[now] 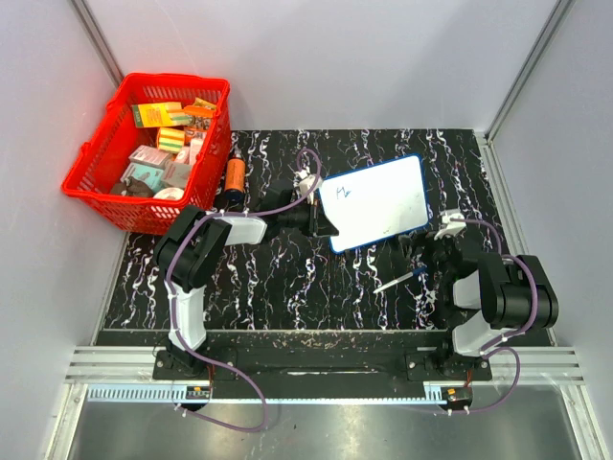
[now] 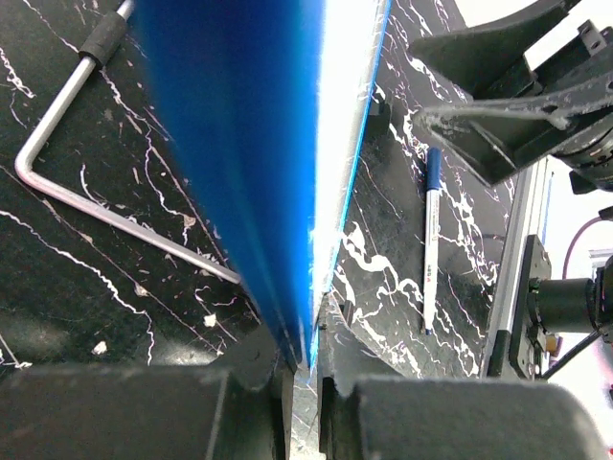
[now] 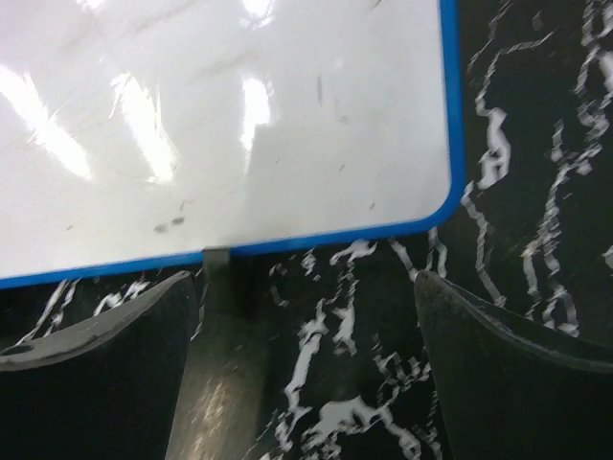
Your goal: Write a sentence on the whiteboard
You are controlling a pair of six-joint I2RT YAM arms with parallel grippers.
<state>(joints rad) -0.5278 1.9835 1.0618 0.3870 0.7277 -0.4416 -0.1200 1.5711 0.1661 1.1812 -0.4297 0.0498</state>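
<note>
The left tool (image 2: pixel 308 356) is closed to a narrow slit on the left short edge of the small flat rectangular whiteboard (image 1: pixel 378 203), which is white-faced with a thin blue rim and rounded corners. In the left wrist view the board runs edge-on straight out from between the 2 dark fingers (image 2: pixel 220 402), blue on 1 side and glossy white on the other. The right tool (image 3: pixel 305 316) stands wide, its 2 black fingers (image 3: pixel 96 364) far apart. Between them show only the black, white-veined desk (image 1: pixel 287 278) and a blurred grey bar (image 3: pixel 225 374) coming out from under the board's rim. This tool grips nothing and hangs just off the board's near right corner.

The whiteboard is in the middle of the desk, between the 2 arms, with its writing face up toward the overhead camera. Its long axis runs left to right across the desk, skewed so that the right end sits farther from the arm bases than the clamped left end. Whether its underside rests on the desk I cannot tell. Of the sentence (image 1: pixel 345 192) only a few thin blue handwritten strokes show, near the board's far left corner, too small to read.

A slim white pen with a blue cap (image 1: pixel 402 280) lies flat on the desk near the board's near long edge, apart from both tools. A bent bare metal rod with a black sleeve (image 2: pixel 67 187) lies on the desk beneath the board. A red plastic basket (image 1: pixel 134 213) of small packages stands at the far left, with an orange bottle (image 1: pixel 235 175) just beside its right wall.
</note>
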